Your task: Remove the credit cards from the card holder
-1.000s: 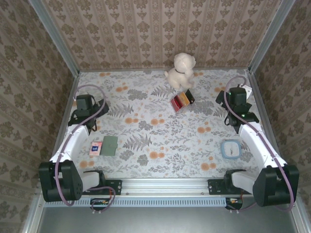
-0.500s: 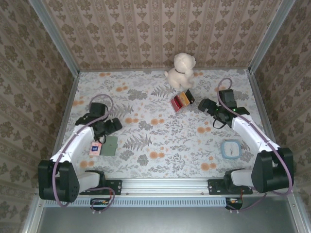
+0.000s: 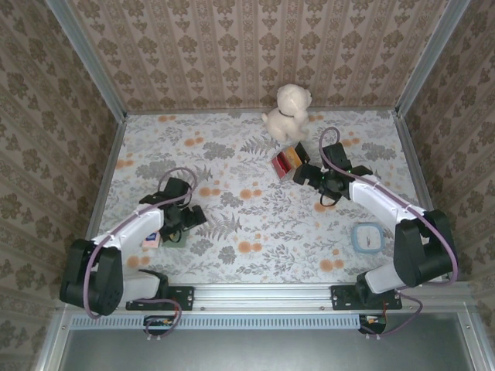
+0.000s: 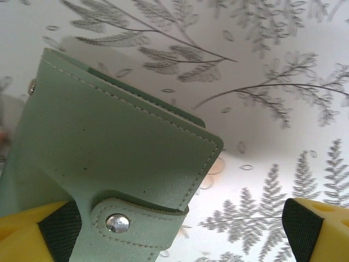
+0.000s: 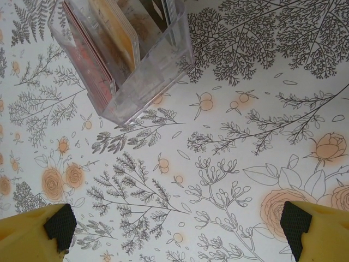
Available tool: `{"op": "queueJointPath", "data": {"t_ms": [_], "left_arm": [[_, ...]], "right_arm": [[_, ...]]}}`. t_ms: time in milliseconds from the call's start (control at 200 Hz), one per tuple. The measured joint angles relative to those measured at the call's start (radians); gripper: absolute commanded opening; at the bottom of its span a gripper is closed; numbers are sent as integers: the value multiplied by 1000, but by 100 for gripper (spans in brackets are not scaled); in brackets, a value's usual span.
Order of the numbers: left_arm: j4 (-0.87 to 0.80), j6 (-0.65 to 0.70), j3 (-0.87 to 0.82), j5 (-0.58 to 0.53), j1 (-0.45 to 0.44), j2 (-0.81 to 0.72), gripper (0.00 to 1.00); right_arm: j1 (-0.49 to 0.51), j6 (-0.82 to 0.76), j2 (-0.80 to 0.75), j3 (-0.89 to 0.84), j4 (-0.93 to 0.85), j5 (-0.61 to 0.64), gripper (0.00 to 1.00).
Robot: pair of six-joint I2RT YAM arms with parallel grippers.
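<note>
The card holder [image 4: 109, 147] is a sage-green wallet lying flat on the floral cloth, its strap snapped shut with a metal stud [image 4: 117, 222]. The credit cards are hidden. In the top view the card holder [image 3: 176, 239] pokes out from under my left gripper [image 3: 189, 219]. That left gripper [image 4: 180, 232] is open just above it, the wallet's strap corner between the yellow fingers [image 4: 319, 232]. My right gripper [image 3: 303, 176] is open over bare cloth, nothing between its pads [image 5: 297, 224].
A clear box of red, yellow and black cards [image 3: 288, 161] [image 5: 125, 54] stands just ahead of the right gripper. A cream plush dog [image 3: 288, 112] sits at the back. A small white-and-pink card [image 3: 151, 239] lies left of the wallet. A blue-rimmed dish [image 3: 367, 236] sits front right.
Both arms swung inward. The left gripper came forward from the back left down over the wallet. The right gripper moved left from the right wall toward the clear box.
</note>
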Motion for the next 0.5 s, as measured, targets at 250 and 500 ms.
{"op": "queueJointPath", "data": {"t_ms": [250, 500], "left_arm": [[193, -145, 73, 26, -207, 119, 100], [327, -181, 227, 183, -290, 281, 100]], "right_arm": [[0, 0, 11, 23, -1, 0, 99], [16, 8, 14, 30, 0, -11, 90]]}}
